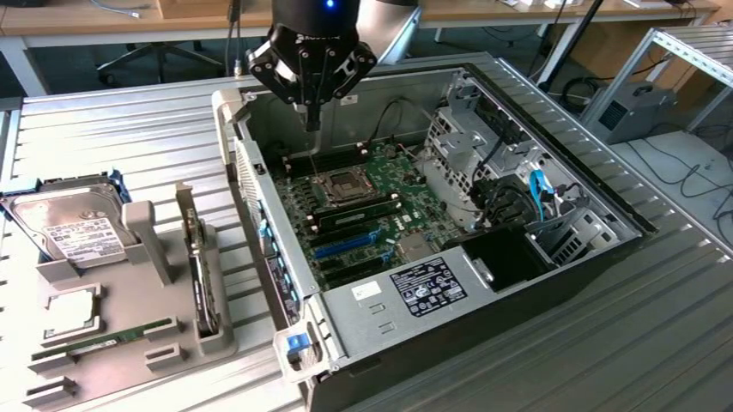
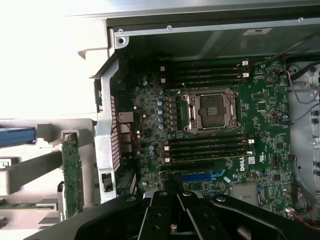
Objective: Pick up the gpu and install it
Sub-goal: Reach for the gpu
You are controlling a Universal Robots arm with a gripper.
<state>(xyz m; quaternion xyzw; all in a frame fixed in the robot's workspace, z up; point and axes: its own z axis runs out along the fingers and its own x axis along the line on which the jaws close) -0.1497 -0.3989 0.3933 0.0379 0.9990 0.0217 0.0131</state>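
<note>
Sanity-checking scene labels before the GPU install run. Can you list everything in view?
table: one, silver ribbed metal, under everything.
computer case: one, black and silver, open, mid-table.
motherboard: one, green, inside the case.
holder: one, grey, the exterior view's left of the case.
gpu: one, black with a green edge, standing on edge in the holder.
hard drive: one, silver with a white label, in the holder.
memory stick: one, green, lying in the holder.
gripper: one, black, shut, holding nothing, above the motherboard.

Black gpu [image 1: 204, 287] (green-edged), green motherboard [image 2: 260, 125]
</note>
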